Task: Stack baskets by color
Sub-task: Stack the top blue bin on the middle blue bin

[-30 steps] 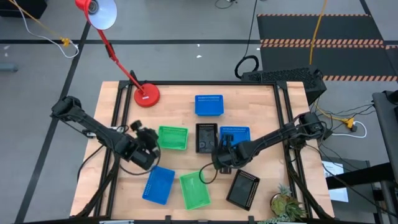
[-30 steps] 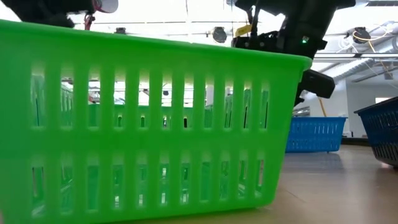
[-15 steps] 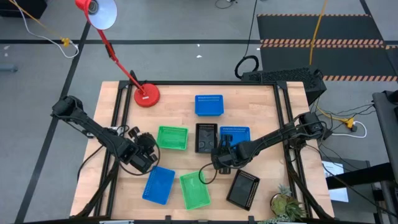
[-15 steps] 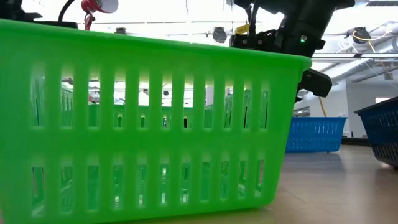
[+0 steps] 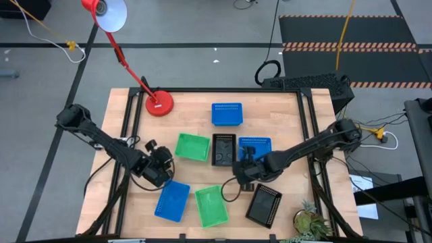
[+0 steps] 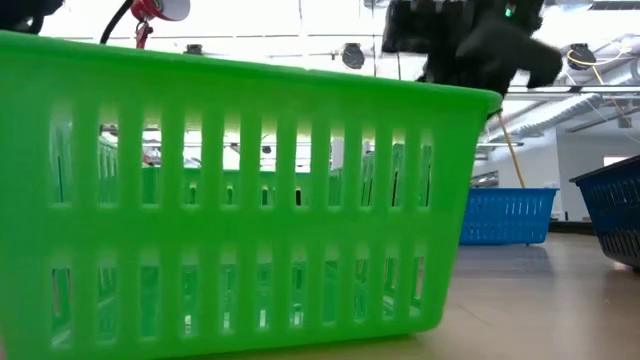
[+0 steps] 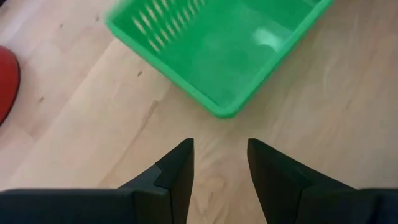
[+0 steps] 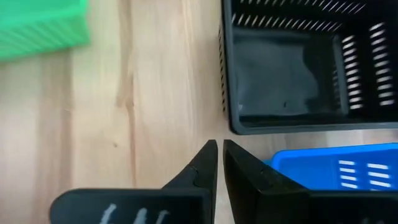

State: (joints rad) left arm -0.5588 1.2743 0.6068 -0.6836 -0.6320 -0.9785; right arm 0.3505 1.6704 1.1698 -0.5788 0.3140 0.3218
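Note:
Seven baskets show in the high view. Blue ones lie at the far middle [image 5: 227, 114], centre right [image 5: 255, 146] and near left [image 5: 172, 200]. Green ones lie left of centre [image 5: 192, 148] and near the middle [image 5: 211, 206]. Black ones lie in the centre [image 5: 224, 149] and at the near right [image 5: 264, 204]. All rest on their bottoms. My left gripper [image 7: 219, 162] stands open over bare wood, just short of the green basket's corner [image 7: 224, 111]. My right gripper [image 8: 219, 155] is shut above the table, beside the black basket's corner [image 8: 233, 124] and the blue basket [image 8: 336, 168].
A red lamp base [image 5: 159, 103] stands at the far left, its arm reaching off the table. A potted plant [image 5: 312, 221] sits at the near right corner. In the low view the near green basket [image 6: 230, 200] blocks most of the sight. Bare wood lies along the right side.
My left gripper has sunk toward the table and drawn a little toward the near edge. The green basket left of centre has shifted slightly toward the right and turned a little. My right gripper has risen, still shut, moving slightly toward the right.

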